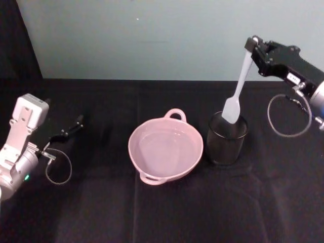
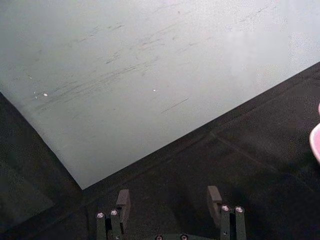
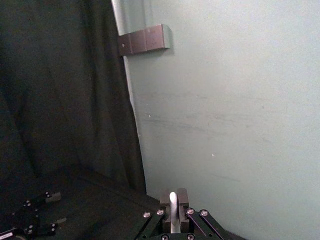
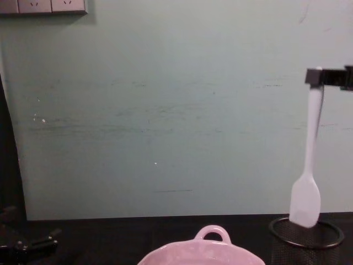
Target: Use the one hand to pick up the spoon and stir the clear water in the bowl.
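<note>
My right gripper (image 1: 251,46) is shut on the handle end of the white spoon (image 1: 238,91) and holds it up high at the right. The spoon hangs nearly upright, its paddle head (image 4: 305,201) just above the rim of the black mesh cup (image 1: 226,137). In the right wrist view the handle tip (image 3: 172,210) shows pinched between the fingers. The pale pink bowl (image 1: 165,148) with clear water sits at the table's middle, left of the cup. My left gripper (image 1: 77,122) rests open and empty at the far left, also seen in the left wrist view (image 2: 167,202).
A black cloth (image 1: 101,212) covers the table, and a pale green wall (image 4: 165,110) stands close behind it. A dark curtain (image 3: 60,100) hangs at the back left. Grey cable loops (image 1: 288,116) dangle from both wrists.
</note>
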Tool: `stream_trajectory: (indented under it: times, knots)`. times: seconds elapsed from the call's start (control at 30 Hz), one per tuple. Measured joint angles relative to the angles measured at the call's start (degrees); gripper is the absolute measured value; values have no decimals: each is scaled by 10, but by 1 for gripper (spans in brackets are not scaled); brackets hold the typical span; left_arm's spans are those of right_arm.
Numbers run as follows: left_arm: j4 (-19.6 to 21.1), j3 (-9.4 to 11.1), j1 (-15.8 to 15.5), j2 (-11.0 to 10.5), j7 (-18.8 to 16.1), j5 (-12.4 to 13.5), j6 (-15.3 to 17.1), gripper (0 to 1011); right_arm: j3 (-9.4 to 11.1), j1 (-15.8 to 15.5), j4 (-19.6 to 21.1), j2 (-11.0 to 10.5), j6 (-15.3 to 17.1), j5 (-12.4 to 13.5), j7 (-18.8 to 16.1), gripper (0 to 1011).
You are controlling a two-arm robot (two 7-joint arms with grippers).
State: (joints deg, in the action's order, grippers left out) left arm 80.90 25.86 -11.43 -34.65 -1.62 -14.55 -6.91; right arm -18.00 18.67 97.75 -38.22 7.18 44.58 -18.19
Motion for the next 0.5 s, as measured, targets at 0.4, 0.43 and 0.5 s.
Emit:
stream_trajectory:
  times: [0.4,0.43,0.5]
  knots:
    - [0,0,0,0,0,0,0,1011,4,15,15,0,26,-12,-2,94]
    - [0,0,0,0,0,0,0,1011,4,15,15,0,26,-12,-2,94]
    - [0,0,0,0,0,0,0,1011,4,15,15,0,25,-12,-2,94]
